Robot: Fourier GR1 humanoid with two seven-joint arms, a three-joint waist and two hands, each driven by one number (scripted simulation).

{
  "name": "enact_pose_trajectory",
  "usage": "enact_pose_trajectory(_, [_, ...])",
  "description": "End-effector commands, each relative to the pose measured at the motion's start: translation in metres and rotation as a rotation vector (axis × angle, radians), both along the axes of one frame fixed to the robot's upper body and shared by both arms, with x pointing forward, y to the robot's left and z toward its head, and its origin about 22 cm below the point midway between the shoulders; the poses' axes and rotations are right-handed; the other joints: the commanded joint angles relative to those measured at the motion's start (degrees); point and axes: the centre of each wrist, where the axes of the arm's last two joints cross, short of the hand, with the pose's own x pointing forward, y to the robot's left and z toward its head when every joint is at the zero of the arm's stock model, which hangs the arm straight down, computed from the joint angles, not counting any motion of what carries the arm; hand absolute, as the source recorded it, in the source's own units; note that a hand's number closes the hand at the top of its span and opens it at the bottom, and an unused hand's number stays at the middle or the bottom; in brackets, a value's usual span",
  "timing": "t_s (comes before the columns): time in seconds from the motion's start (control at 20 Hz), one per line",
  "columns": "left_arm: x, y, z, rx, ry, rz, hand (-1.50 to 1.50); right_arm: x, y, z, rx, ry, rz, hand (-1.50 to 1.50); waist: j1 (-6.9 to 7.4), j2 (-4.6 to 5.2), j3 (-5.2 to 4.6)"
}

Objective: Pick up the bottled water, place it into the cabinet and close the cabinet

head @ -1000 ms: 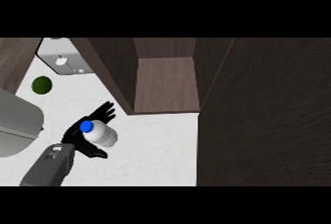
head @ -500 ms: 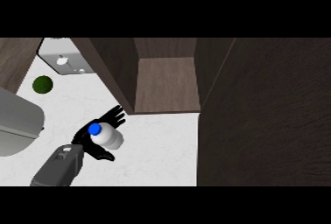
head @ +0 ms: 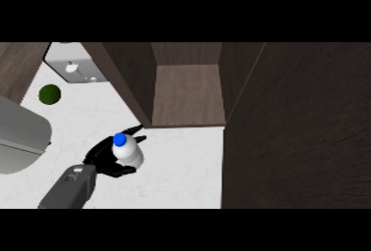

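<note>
The bottled water (head: 128, 153), white with a blue cap, stands out from my left hand (head: 100, 158), whose fingers and thumb are closing round it above the white counter (head: 181, 166). The bottle's lower part shows in front of the hand. The bottle is just left of and below the open cabinet (head: 187, 93), a dark wooden box with a bare brown shelf. The cabinet's dark door (head: 304, 127) stands open and fills the right side. My right hand does not show.
A grey rounded appliance (head: 18, 135) sits at the left edge. A green round object (head: 49, 94) lies on the counter behind it, and a white fixture (head: 72, 68) is at the top left.
My left hand has pushed the bottle to the right, closer to the cabinet's front lower corner.
</note>
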Motion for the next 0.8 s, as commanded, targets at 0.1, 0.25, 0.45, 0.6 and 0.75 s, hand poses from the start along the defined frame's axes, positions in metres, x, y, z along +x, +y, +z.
enact_pose_trajectory(0.1, [-0.010,-0.011,-0.008,-0.228,-0.060,-0.112,1.50,-0.007,0.002,0.003,0.022,0.006,-0.012,-1.50,-0.23,-0.23,-0.19])
enact_pose_trajectory(0.25, [-0.010,-0.023,-0.012,-0.245,-0.041,-0.108,1.50,0.005,0.007,-0.006,-0.012,0.007,0.010,-1.50,0.04,-0.06,-0.17])
enact_pose_trajectory(0.45, [-0.007,-0.022,-0.008,-0.222,-0.076,-0.109,1.50,0.002,0.015,0.003,0.001,-0.002,0.003,-1.50,0.08,-0.14,-0.19])
enact_pose_trajectory(0.6, [-0.025,0.014,-0.012,-0.176,-0.134,0.276,1.50,-0.005,-0.005,0.000,-0.006,0.004,-0.042,-1.50,1.59,-0.63,-0.04])
enact_pose_trajectory(0.75, [-0.054,0.034,-0.025,-0.127,-0.153,0.626,1.50,-0.010,-0.008,-0.010,-0.019,0.046,-0.050,-1.50,3.13,-0.87,0.03])
